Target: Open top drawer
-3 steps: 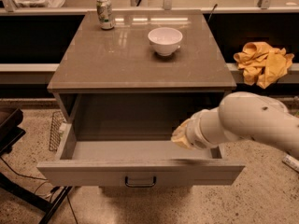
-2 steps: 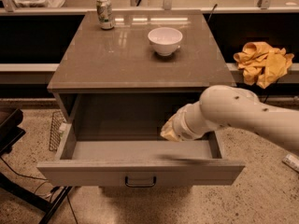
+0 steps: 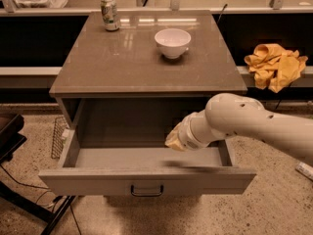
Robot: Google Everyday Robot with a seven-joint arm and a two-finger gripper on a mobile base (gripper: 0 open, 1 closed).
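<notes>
Top drawer (image 3: 88, 181): sitting pulled well out toward the near side, showing its plain grey inside, with the black handle (image 3: 146, 190) centred on the near front.
Gripper (image 3: 175, 140): hanging over the drawer's inside, right of centre, apart from the handle; grip state: cannot tell.
Cabinet top (image 3: 122, 67): carrying a white bowl (image 3: 172, 42) far of centre and a can (image 3: 109, 13) at the far left.
Progress: judging the opening as done, or nearly; only pulling the arm clear seeming left.
Change: drawer staying as far out as a second ago; gripper drifting slightly left, keeping above the inside.
</notes>
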